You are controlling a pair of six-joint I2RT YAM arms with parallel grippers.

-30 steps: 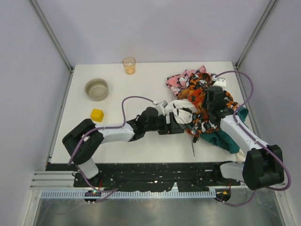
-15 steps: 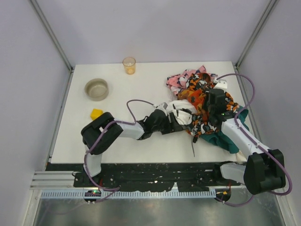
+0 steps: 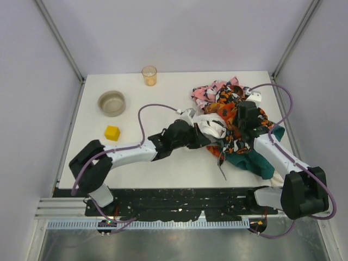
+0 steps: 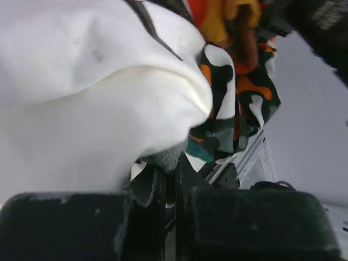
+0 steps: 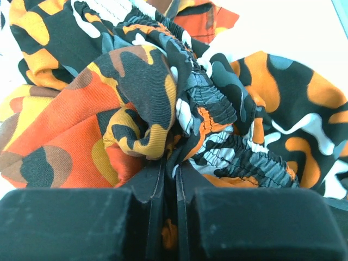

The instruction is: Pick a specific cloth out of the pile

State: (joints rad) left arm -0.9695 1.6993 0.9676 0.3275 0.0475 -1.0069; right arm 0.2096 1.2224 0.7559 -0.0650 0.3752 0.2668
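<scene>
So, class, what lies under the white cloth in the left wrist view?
A scrap of grey cloth, pinched in the left gripper; camouflage fabric beside it. The white cloth hides the rest.

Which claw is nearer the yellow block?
Left. The left claw pinches grey cloth at the pile's left edge, right of the yellow block; the right claw grips the camouflage garment farther right.

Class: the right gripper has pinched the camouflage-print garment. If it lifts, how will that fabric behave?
Probably floppy: the camouflage garment bunches in soft folds at the shut right gripper. It may drag neighbours along, since it lies tangled over the teal garment and beside the white cloth.
</scene>
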